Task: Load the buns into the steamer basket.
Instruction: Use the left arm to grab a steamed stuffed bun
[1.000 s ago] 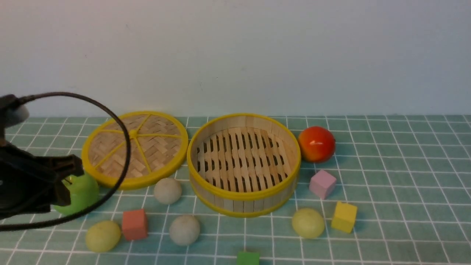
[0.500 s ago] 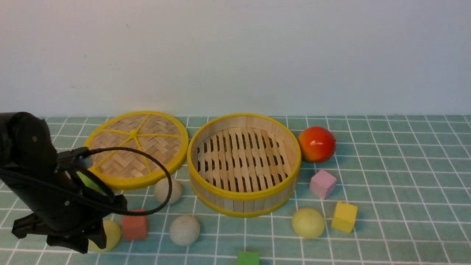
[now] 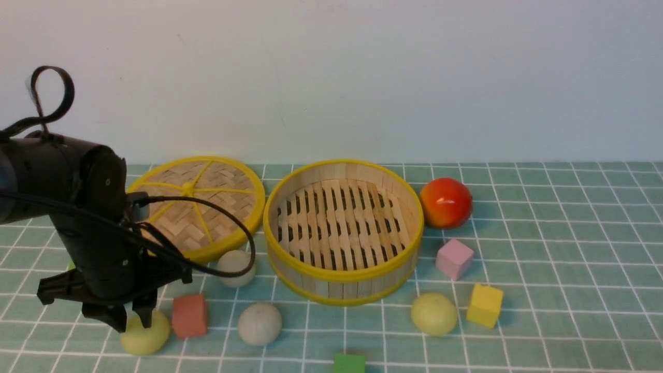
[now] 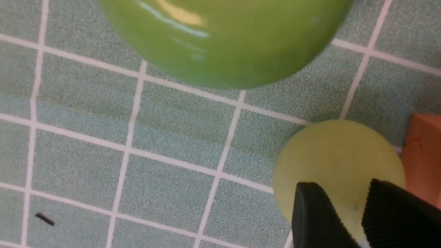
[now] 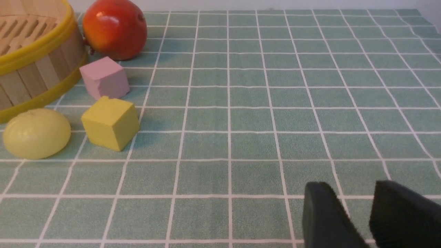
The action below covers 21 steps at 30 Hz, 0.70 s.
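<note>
Front view: four buns [image 3: 259, 323]; one basket [image 3: 342, 274]

The left arm [image 3: 77, 207] reaches in from the robot's left, its thick black wrist bent so that the left gripper [image 3: 133, 320] points steeply downward and hangs low. Its two ribbed black fingers [image 4: 317, 213] stand a narrow gap apart. The right gripper [image 5: 356, 199] shows only its fingertips, low and pointing forward, likewise parted by a narrow gap.

Bright, even light with soft, short shadows. Glare streaks the green apple [image 4: 224, 41], slightly soft in the left wrist view; the red fruit [image 3: 445, 203] shines too.
</note>
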{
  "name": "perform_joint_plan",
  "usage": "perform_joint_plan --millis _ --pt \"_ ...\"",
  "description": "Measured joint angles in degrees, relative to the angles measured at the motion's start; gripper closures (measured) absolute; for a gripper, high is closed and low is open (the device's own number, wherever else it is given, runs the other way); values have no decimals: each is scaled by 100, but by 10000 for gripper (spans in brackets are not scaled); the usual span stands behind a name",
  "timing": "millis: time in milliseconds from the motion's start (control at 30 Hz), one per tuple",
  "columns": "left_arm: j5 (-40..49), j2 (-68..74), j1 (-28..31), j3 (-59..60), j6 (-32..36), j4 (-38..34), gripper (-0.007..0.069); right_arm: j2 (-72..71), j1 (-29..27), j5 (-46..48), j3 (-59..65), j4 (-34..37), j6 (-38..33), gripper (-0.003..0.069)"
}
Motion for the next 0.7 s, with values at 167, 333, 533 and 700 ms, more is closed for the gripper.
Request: perform_joint_plan --millis 167,333,533,700 --pt "-210 163 0 -10 -11 -27 386 0 0 0 0 0 0 421" --pt "-309 208 0 -10 -11 -101 386 0 0 0 0 0 0 421" --pt "-202 208 0 -10 50 -181 482 0 0 0 0 0 0 421" --pt "-127 193 0 -10 73 -182 627 0 0 0 0 0 0 421"
